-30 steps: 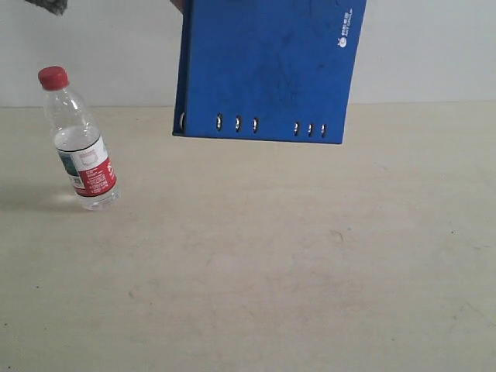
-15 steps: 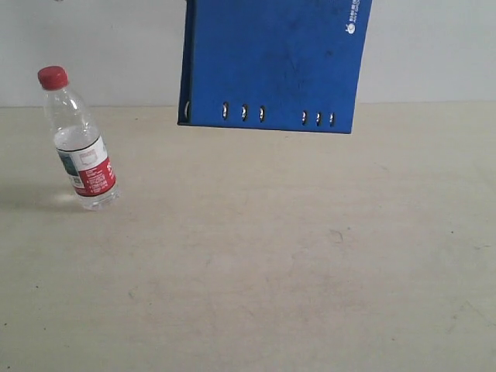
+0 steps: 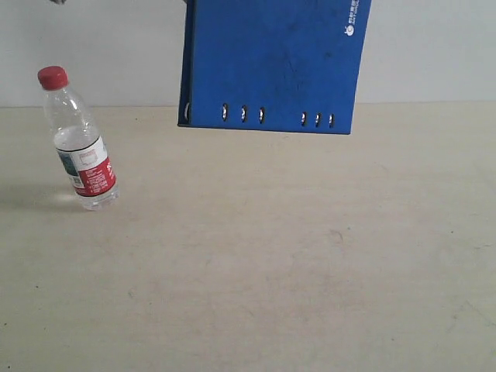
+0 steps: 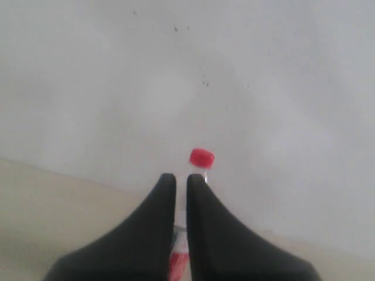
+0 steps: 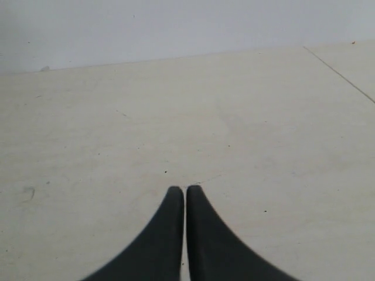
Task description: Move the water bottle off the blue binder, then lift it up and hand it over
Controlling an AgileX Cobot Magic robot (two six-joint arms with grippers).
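Observation:
The water bottle (image 3: 77, 139) stands upright on the beige table (image 3: 271, 256) at the left, red cap on top, well apart from the binder. The blue binder (image 3: 275, 62) hangs in the air at top centre with its slotted edge lowest and the white logo at its upper right. Whatever holds it is beyond the frame's top. My left gripper (image 4: 181, 177) is shut with nothing in it. Beyond its tips and at a distance, the bottle's red cap (image 4: 201, 157) shows against the white wall. My right gripper (image 5: 185, 188) is shut and empty above bare table. Neither gripper appears in the exterior view.
A white wall (image 3: 434, 46) rises behind the table's far edge. A thin seam (image 5: 340, 67) crosses the table surface in the right wrist view. Faint scuffs mark the tabletop (image 3: 335, 232).
The binder has risen a little and shifted slightly right since a second ago, then held still. A grey object at the top left corner has mostly left the frame. The bottle has not moved.

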